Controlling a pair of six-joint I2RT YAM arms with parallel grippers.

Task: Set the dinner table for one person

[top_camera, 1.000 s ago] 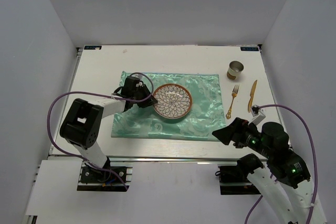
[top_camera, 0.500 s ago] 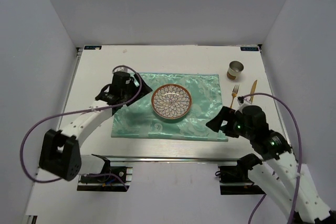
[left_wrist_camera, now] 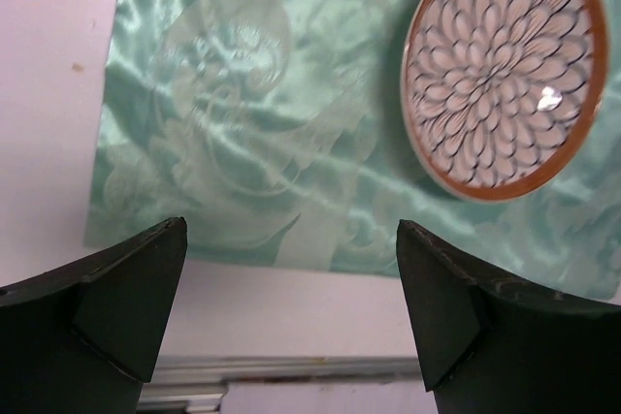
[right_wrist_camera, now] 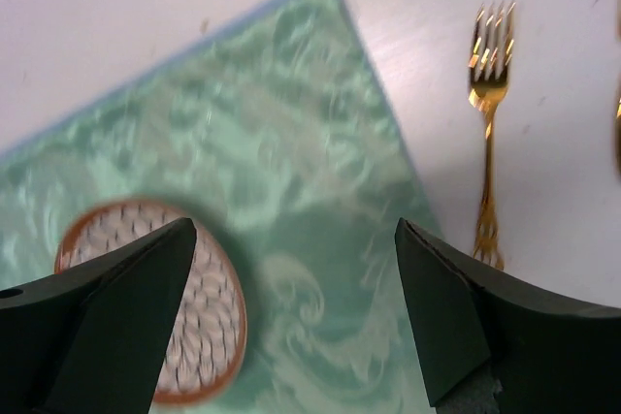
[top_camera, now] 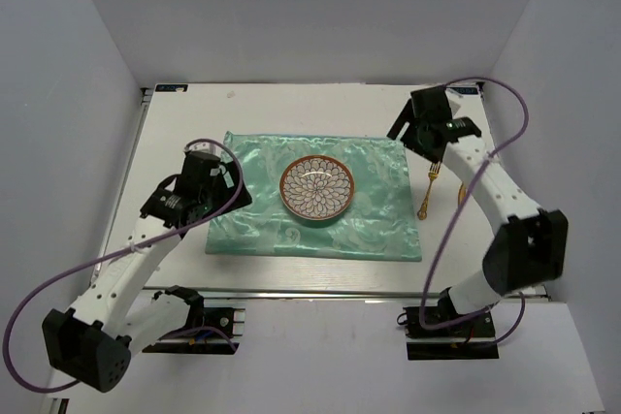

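Top view: I see the white surface filling mid-frame, with a green cloth at its centre and a patterned plate on the cloth. The left pincer is over the cloth's left edge, the right pincer over its upper right corner. A gold fork lies just right of the cloth.
Left wrist: jaws wide, nothing between; plate at upper right.
Right wrist: jaws wide, empty; fork at upper right.

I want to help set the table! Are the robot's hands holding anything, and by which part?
No, nothing is held. The left gripper and the right gripper are both open and empty.
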